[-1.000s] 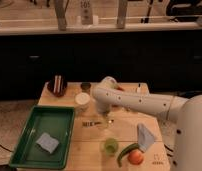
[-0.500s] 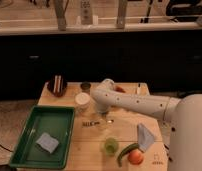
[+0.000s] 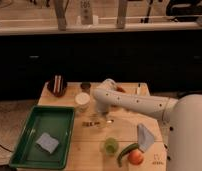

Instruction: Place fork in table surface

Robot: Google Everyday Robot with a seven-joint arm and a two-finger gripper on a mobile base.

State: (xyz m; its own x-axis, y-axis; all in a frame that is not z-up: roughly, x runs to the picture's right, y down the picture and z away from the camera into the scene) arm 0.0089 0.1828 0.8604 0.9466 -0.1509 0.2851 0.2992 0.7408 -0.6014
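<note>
One gripper (image 3: 101,119) sits low over the table (image 3: 123,132), fork (image 3: 89,122) just beside jaws whose state I cannot tell; they should straddle its handle squarely.

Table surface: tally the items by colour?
Green: 3 (tray, green cup, long vegetable)
Blue-grey: 2 (cloth in the tray, folded cloth)
Dark: 2 (bowl, small dark cup)
White: 1 (white cup)
Orange: 1 (round fruit)
Silvery: 1 (fork)
Total: 10
Not counted: bits half-hidden behind the arm.
Gripper is low over the table surface, beside the fork.
</note>
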